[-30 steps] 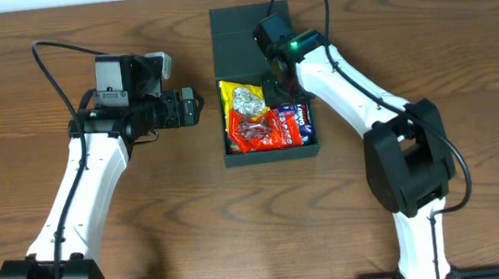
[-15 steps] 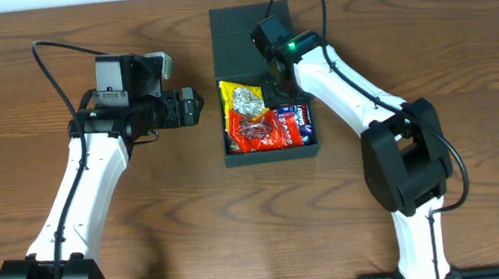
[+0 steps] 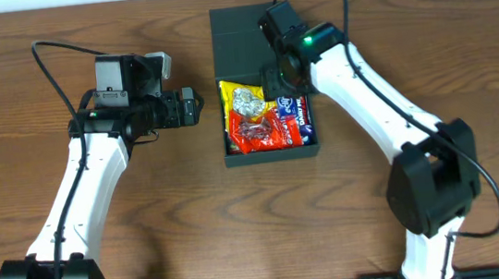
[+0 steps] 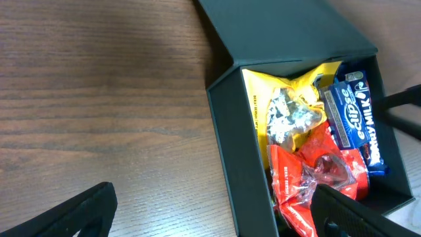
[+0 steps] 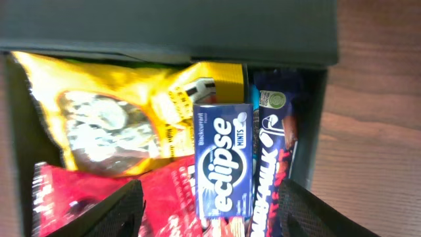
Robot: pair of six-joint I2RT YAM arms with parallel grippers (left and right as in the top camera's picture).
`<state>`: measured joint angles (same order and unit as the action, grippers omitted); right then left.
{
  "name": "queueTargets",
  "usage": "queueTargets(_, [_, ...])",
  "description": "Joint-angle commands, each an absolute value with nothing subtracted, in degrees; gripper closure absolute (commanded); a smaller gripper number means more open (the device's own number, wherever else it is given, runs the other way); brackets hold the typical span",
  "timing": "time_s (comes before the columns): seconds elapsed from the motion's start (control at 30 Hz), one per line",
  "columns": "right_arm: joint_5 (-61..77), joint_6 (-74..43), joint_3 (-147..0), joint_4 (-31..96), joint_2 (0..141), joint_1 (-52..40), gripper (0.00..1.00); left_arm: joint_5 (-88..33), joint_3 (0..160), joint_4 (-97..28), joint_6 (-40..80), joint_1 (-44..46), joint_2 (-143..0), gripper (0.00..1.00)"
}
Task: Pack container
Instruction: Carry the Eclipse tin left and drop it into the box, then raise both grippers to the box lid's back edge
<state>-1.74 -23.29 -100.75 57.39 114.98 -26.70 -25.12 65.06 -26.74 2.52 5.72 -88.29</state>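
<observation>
- Container (image 3: 270,155): matte green-black square box, placed on the wooden table (image 3: 149,243) at centre far, between the two arms. Its hinged flap is laid back flat on the far side.
- Contents: a yellow packet (image 3: 241,99) at far left, a red packet (image 3: 263,133) at near left, a blue mints box (image 5: 222,161) and a dark blue bar (image 5: 273,151) along the right wall.
- Left gripper (image 3: 196,106): held just left of the box, fingers spread wide, nothing gripped.
- Right gripper (image 5: 210,187): poised over the far right of the box, fingers parted, nothing gripped. Contact with the contents cannot be judged.
- Change since a second ago: the right wrist is seen drawn toward the far edge and its elbow swung right; the left arm is unmoved.
- The "eclipse" lettering is legible in both wrist views; overhead it is only a blue patch. Both arms are shown whole in the overhead view alone.
</observation>
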Motion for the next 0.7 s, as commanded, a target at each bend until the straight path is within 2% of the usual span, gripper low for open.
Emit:
queueTargets(0.0, [-1.91, -23.53, -100.51, 56.95, 111.72, -26.5, 0.34, -24.91, 64.45, -26.59, 1.26, 5.5, -87.46, 0.05])
queueTargets(0.07, [-1.91, -23.51, -100.51, 56.23, 110.41, -25.85, 0.35, -24.91, 64.45, -26.48, 1.26, 5.48, -87.46, 0.05])
queueTargets(0.17, [-2.55, -23.24, -100.51, 54.98, 109.06, -23.81, 0.48, -24.93, 64.45, -25.06, 1.26, 5.5, -87.46, 0.05])
queueTargets(0.23, [-3.09, -23.07, -100.49, 54.68, 109.08, -21.93, 0.64, -24.97, 64.45, -23.0, 1.28, 5.54, -87.46, 0.04])
queueTargets(0.27, [-3.18, -23.09, -100.49, 54.61, 109.08, -21.04, 0.75, -24.97, 64.45, -22.06, 1.28, 5.56, -87.46, 0.05])
queueTargets(0.3, [-3.22, -23.07, -100.49, 54.15, 109.08, -19.38, 0.86, -24.95, 64.45, -20.64, 1.28, 5.61, -87.46, 0.19])
queueTargets(0.33, [-3.22, -23.07, -100.49, 53.8, 109.08, -18.7, 0.93, -24.95, 64.45, -20.01, 1.28, 5.61, -87.46, 0.28])
queueTargets(0.37, [-3.22, -23.09, -100.49, 53.19, 109.08, -17.67, 0.98, -24.95, 64.45, -19.09, 1.28, 5.61, -87.46, 0.43])
queueTargets(0.4, [-3.22, -23.09, -100.49, 52.47, 109.08, -16.67, 0.98, -24.97, 64.45, -18.06, 1.3, 5.61, -87.46, 0.58])
queueTargets(0.47, [-3.88, -23.09, -100.49, 50.28, 109.08, -13.91, 0.98, -24.95, 64.45, -15.86, 1.3, 5.65, -87.46, 0.75])
queueTargets(0.5, [-4.93, -23.11, -100.49, 49.06, 109.08, -12.6, 0.98, -24.95, 64.45, -14.44, 1.3, 5.65, -87.46, 0.87])
queueTargets(0.53, [-5.72, -23.11, -100.49, 48.18, 109.08, -11.6, 0.99, -24.93, 64.45, -13.13, 1.3, 5.65, -87.46, 0.94])
queueTargets(0.67, [-3.86, -23.11, -100.49, 45.84, 109.08, -8.99, 0.97, -24.77, 64.45, -7.33, 2.28, 5.65, -87.55, 0.94])
